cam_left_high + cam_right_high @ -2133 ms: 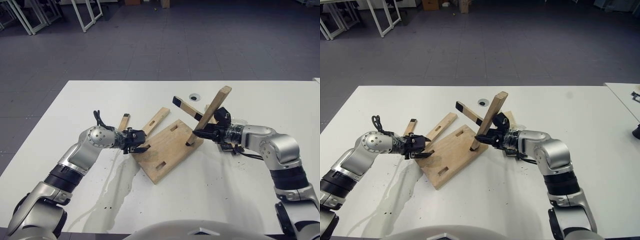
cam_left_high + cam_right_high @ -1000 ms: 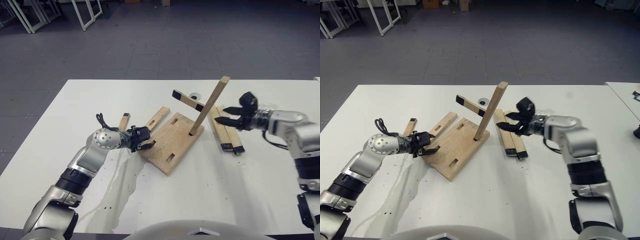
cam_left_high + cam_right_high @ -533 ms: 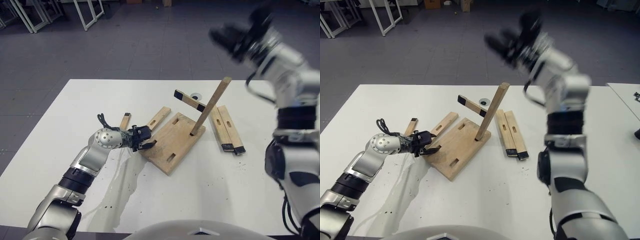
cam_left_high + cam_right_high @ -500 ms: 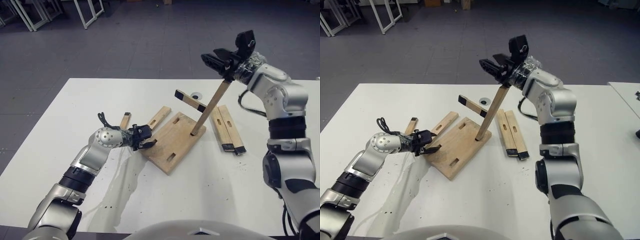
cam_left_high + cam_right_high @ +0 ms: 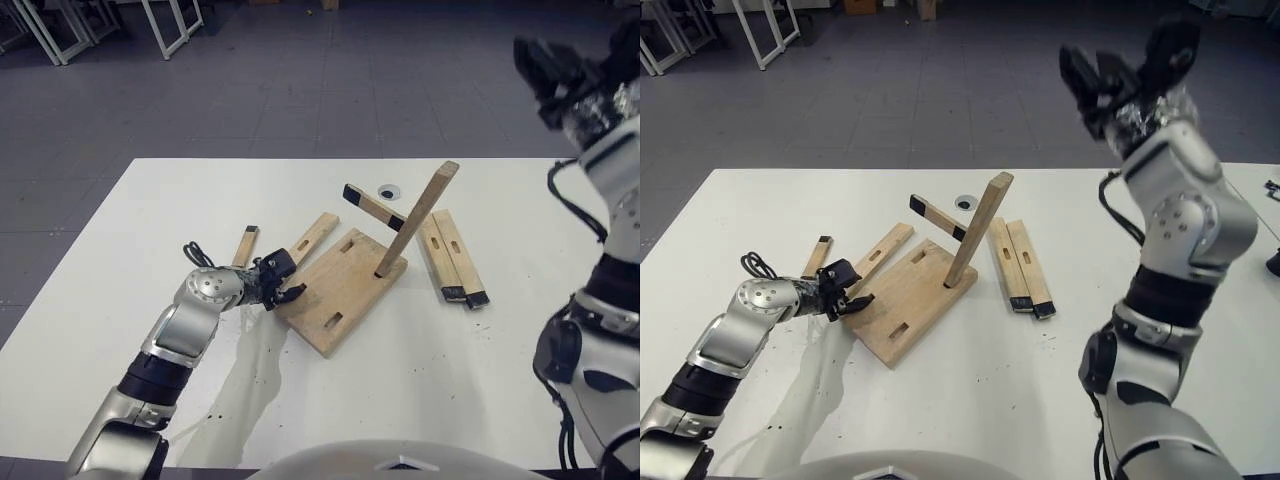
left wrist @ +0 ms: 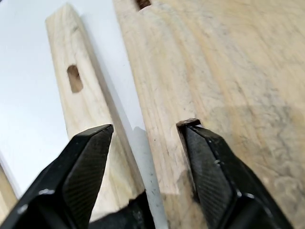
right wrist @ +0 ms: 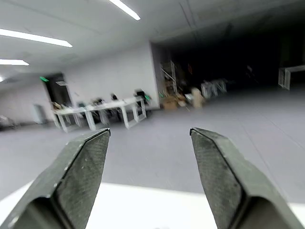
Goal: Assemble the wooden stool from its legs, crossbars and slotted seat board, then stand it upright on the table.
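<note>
Slotted seat board [image 5: 335,295] flat at mid-table [image 5: 120,230], one leg [image 5: 415,220] tilted in its 1 o'clock slot, black-tipped crossbar [image 5: 368,203] jutting from it toward 10 o'clock, left gripper [image 5: 285,280] spread over the board's 9 o'clock corner, right gripper [image 7: 150,131] spread, raised high at 2 o'clock, two spare legs [image 5: 452,258] at the board's 3 o'clock.

Grey tiled floor [image 5: 300,90] spreads across the upper half beyond the white desk [image 5: 500,350] — white metal frames [image 5: 170,25] stand at upper left. The right wrist view looks into a dim hall — ceiling strip lights [image 7: 125,9], white tables [image 7: 95,112] before a pale wall [image 7: 119,71].
</note>
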Robot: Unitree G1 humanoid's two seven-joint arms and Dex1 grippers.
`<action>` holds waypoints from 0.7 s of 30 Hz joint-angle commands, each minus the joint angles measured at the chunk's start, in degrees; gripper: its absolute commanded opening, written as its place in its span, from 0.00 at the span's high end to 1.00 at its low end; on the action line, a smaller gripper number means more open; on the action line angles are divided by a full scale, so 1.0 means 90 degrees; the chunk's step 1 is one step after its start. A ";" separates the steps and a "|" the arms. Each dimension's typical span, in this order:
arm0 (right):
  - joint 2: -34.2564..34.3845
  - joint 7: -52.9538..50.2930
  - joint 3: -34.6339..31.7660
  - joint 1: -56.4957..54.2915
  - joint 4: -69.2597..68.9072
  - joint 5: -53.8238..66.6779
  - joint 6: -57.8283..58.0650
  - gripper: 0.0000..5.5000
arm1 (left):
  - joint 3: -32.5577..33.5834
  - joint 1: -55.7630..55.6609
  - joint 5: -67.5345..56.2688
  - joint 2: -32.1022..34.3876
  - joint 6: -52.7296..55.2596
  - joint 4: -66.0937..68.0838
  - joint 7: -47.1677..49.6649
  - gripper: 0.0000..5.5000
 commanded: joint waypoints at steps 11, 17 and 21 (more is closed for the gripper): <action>-0.0588 -0.0012 0.1863 0.4367 -0.1897 -0.1156 0.0946 0.44 | 0.0974 -0.0426 -0.0306 -0.3216 0.1824 0.1616 0.3132 0.49; -0.0893 0.0250 0.2021 0.4764 -0.1806 -0.1456 0.0729 0.44 | 0.1314 -0.0454 -0.0525 -0.3728 0.1848 0.1600 0.3659 0.49; -0.0954 0.0313 0.2148 0.4729 -0.1472 -0.1732 0.0478 0.44 | 0.1309 -0.0326 -0.0685 -0.3599 0.2029 0.1187 0.3622 0.49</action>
